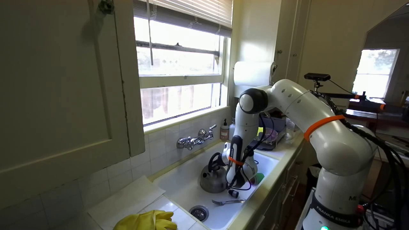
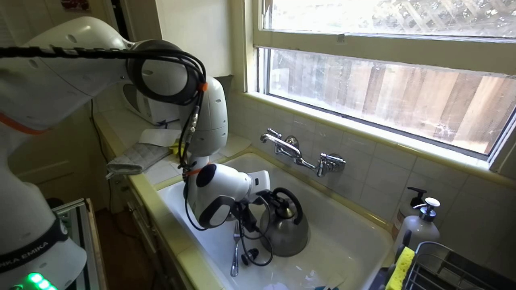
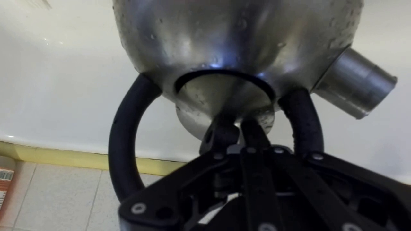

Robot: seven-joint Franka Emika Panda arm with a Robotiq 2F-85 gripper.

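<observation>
My closed gripper [image 3: 239,125] is at the lid [image 3: 195,109] of the kettle [image 3: 237,35]; I can't quite see if it pinches anything.

Kettle [image 1: 212,180] nr fork [image 1: 228,202] in sink [image 1: 182,185], faucet [image 1: 191,141] on wall [image 1: 159,151] btwn sink & window [image 1: 179,62].

Steel-grey kettle [image 1: 212,182], black handle [image 3: 122,141], white sink [image 1: 182,183], and in an exterior view, yellow rubber gloves [image 1: 143,221] blazing at the kettle's eight o'clock!
</observation>
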